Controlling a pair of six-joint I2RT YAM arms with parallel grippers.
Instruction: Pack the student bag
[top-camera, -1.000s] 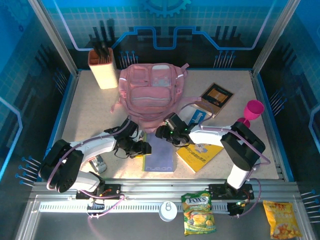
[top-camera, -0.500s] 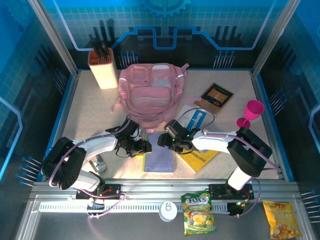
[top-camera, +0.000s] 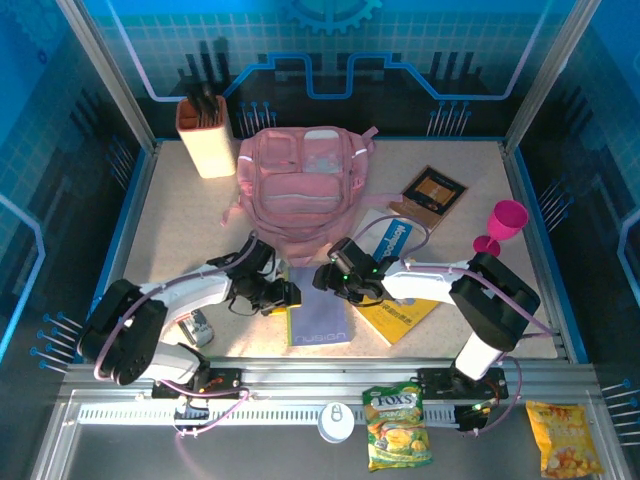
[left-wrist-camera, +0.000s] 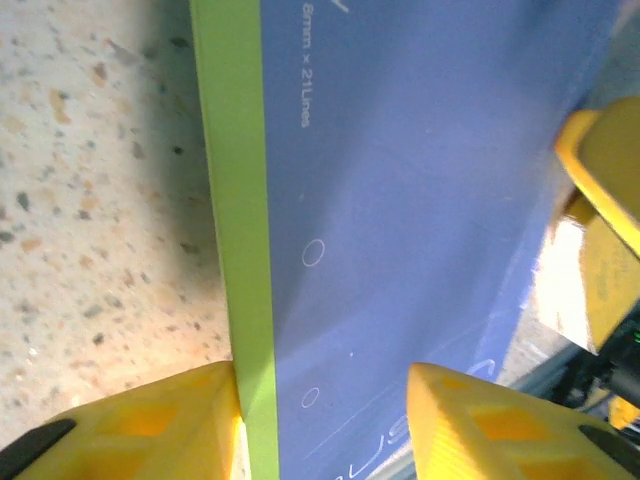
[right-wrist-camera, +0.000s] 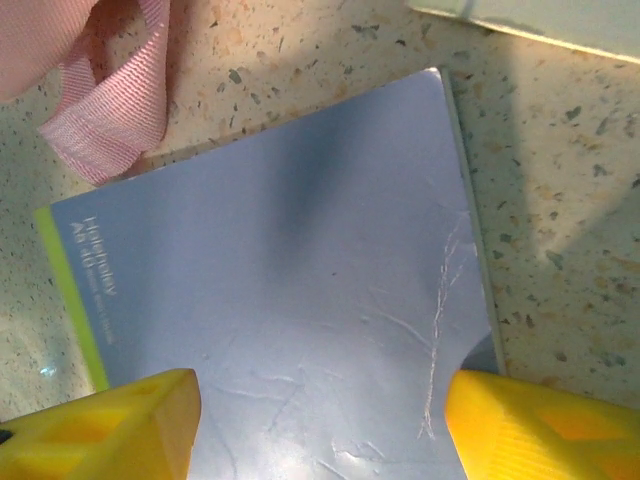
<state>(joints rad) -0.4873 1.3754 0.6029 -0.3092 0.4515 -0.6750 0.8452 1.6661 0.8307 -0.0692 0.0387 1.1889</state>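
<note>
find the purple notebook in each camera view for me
Top external: notebook low centre, on the table just in front of the bag.
Left wrist: across the middle and right.
Right wrist: across the centre.
Shared landmark: its green spine.

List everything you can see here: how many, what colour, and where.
student bag: one, pink, far centre of table
holder: one, beige, far left, dark items inside
notebook: one, lilac with green spine, near centre
yellow book: one, right of notebook
blue-white book: one, behind yellow book
brown book: one, far right
goblet: one, magenta, right side
small silvery object: one, near left
green snack bag: one, front ledge
orange snack bag: one, front ledge, right end
white disc: one, front ledge
left tool: one, yellow, open astride notebook's green spine
right tool: one, yellow, open over notebook cover
</note>
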